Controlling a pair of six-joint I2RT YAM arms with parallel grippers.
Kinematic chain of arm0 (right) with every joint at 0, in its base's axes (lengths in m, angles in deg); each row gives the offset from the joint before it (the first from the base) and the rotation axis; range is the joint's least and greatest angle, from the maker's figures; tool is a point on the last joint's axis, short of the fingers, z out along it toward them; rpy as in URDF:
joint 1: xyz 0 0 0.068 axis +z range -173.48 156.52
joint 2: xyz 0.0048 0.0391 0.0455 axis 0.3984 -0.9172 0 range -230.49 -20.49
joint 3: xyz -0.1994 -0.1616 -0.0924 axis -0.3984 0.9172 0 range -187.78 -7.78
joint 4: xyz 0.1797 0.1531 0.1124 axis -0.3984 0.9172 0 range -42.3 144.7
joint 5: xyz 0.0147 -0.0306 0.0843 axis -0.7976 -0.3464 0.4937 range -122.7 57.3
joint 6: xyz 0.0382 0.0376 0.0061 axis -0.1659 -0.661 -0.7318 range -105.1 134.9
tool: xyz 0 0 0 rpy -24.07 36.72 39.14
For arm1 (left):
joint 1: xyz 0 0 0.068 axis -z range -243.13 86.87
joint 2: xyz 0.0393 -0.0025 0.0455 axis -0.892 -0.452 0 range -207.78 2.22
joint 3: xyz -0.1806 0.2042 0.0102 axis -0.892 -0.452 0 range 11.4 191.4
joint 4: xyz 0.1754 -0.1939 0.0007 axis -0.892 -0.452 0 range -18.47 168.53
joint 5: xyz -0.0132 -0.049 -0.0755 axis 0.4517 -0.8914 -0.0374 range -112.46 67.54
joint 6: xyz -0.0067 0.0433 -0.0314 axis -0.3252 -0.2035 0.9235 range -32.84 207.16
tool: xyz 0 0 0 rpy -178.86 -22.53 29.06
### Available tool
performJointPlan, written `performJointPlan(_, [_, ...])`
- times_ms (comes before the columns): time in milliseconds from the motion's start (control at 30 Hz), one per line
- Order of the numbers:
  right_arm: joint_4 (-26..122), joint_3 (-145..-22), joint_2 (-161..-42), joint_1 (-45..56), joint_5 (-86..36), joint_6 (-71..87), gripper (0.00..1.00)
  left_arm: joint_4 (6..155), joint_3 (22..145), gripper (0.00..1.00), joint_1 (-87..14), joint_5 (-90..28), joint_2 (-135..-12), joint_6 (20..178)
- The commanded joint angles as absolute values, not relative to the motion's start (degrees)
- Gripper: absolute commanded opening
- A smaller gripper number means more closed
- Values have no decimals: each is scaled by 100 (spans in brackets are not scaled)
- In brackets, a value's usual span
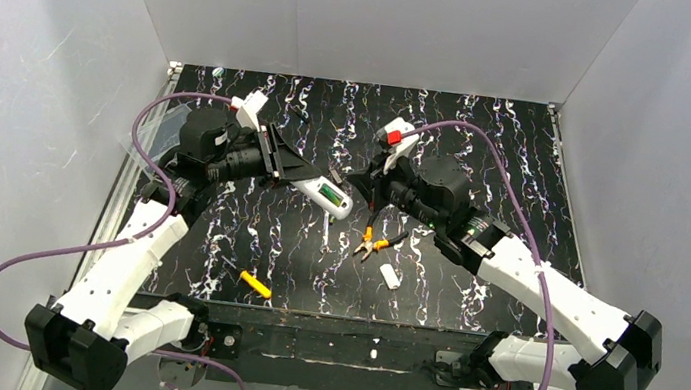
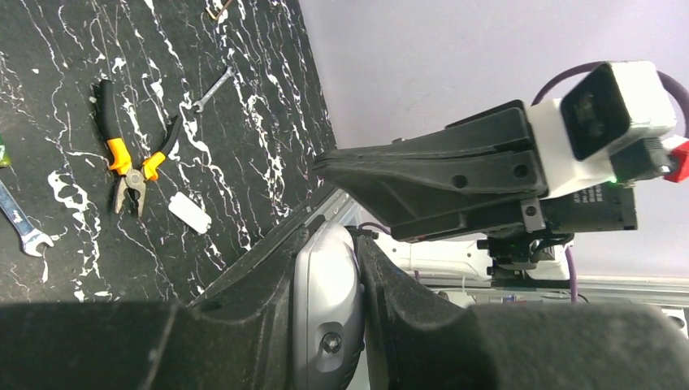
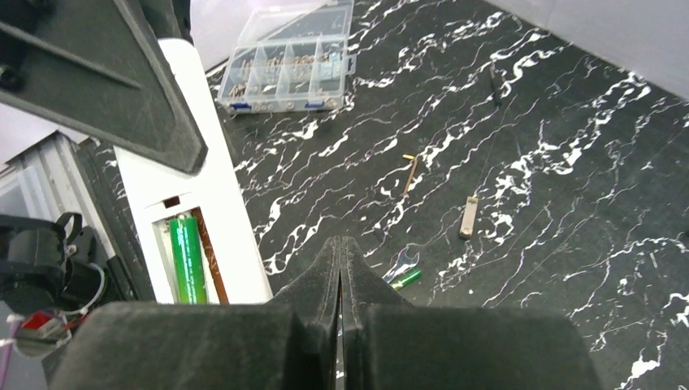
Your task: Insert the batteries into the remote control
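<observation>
**Top view.** The left arm (image 1: 126,257) is bent up from its base and reaches towards the middle of the worktop (image 1: 488,153). The right arm (image 1: 550,293) reaches in from the opposite side, so that the wrists face each other. The remote (image 1: 329,198), white with a green patch on its upper face, is held tilted above the worktop. It is gripped at one end by the left pincer (image 1: 308,182). The right pincer (image 1: 364,179) stands just beside the other end.

**Left wrist view.** The remote's rounded grey-white end is clamped between the two fingers. The right pincer is seen close ahead, jaws pressed together with nothing between them. Pliers (image 2: 130,166) and a white cover (image 2: 189,214) lie on the worktop.

**Right wrist view.** The remote's battery bay is open, and one green battery (image 3: 187,260) lies in it. The right pincer is clenched and holds nothing; whether it touches the remote cannot be told. A second battery (image 3: 405,279) lies on the worktop beside a small wrench (image 3: 400,264).
</observation>
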State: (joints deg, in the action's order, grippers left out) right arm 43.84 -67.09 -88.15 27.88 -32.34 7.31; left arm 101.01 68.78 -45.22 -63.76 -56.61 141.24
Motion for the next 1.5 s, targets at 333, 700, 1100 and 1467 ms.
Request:
performJointPlan(333, [4761,-6871,-8694,2776,-2285,659,1,10474,7225,0,-4501,-6711,-5791,14161])
performJointPlan(700, [5007,-6842,-8668,2799,-2033,699,1,10455,7198,0,-4498,-6633,-5826,14139])
performJointPlan(1100, [5034,-6972,-8785,2946,-1912,701,1,10540,7132,0,-4501,-6614,-5836,14200])
performJointPlan(1467, [5018,-7127,-8925,3105,-1870,731,1,10547,7066,0,-4500,-6588,-5819,14209])
